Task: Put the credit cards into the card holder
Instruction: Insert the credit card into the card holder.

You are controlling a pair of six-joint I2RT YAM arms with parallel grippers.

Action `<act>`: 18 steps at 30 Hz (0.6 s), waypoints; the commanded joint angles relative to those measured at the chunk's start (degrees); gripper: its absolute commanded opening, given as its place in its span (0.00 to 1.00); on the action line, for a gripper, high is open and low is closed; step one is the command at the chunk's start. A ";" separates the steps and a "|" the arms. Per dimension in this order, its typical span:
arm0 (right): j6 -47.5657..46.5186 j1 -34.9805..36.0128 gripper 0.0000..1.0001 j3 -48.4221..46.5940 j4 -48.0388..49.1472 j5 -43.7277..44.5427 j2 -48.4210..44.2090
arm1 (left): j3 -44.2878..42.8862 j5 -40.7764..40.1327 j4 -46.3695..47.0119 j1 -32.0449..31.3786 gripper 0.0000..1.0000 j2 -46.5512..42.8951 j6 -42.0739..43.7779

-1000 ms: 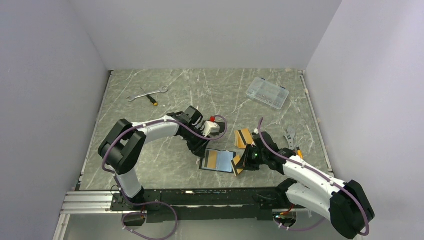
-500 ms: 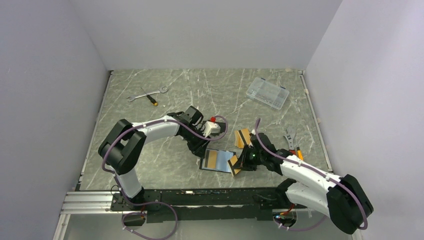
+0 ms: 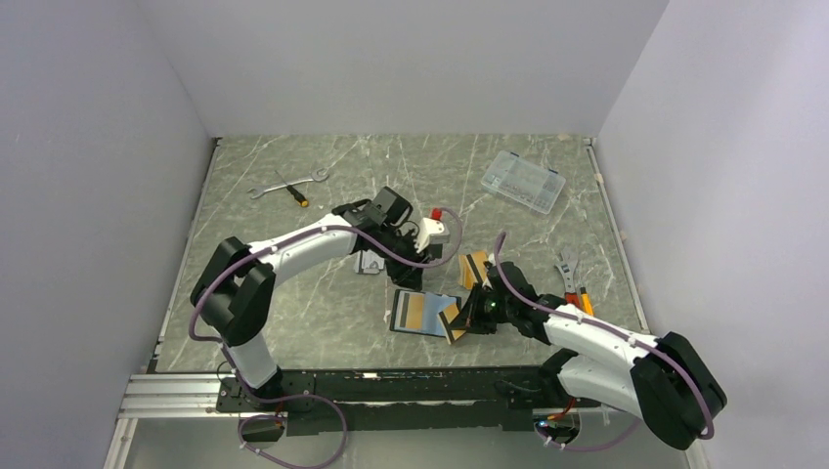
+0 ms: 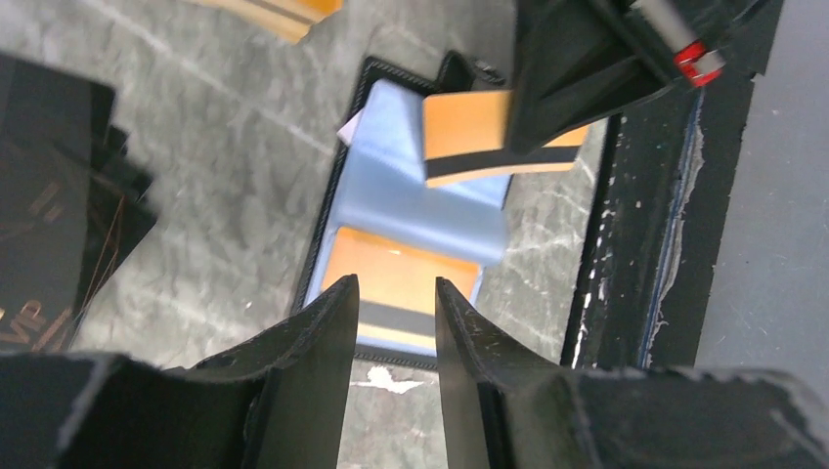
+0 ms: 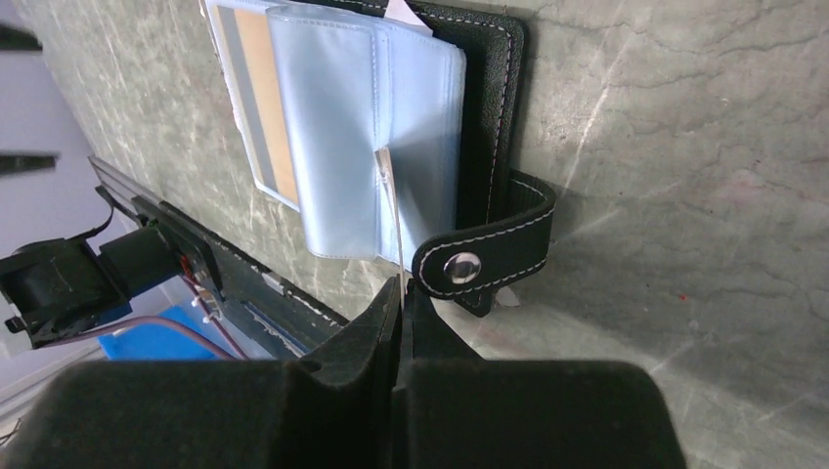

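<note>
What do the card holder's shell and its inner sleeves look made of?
The card holder has a black shell that looks like leather or faux leather: matte, with white stitching along the edge. Its snap looks like polished metal. The pale blue sleeves look like soft glossy vinyl, creased, with a sheen.

From the right wrist you see the held card (image 5: 391,210) in your right pincer (image 5: 401,293) only edge-on, so its face is hidden. A blue pocket (image 4: 420,195) covers part of the tucked card (image 4: 401,278) in the card holder (image 5: 489,88). The picture's edge cuts off the black stack (image 4: 49,195) on the surface (image 4: 215,147).
</note>
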State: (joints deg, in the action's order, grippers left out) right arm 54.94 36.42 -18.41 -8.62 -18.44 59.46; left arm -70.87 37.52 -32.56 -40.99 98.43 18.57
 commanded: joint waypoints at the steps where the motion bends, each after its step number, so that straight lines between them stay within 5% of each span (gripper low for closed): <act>1: 1.26 0.38 0.00 2.23 4.38 -1.27 1.89 | -3.29 0.91 2.05 -3.77 0.40 0.60 2.18; 18: -0.23 0.31 0.00 4.52 12.88 -5.52 3.42 | -9.83 -6.16 3.56 -5.50 0.40 11.51 2.62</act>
State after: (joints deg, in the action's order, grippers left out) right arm 55.92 36.42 -14.13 1.72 -22.26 61.08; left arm -77.76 32.80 -29.78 -46.24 109.82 19.90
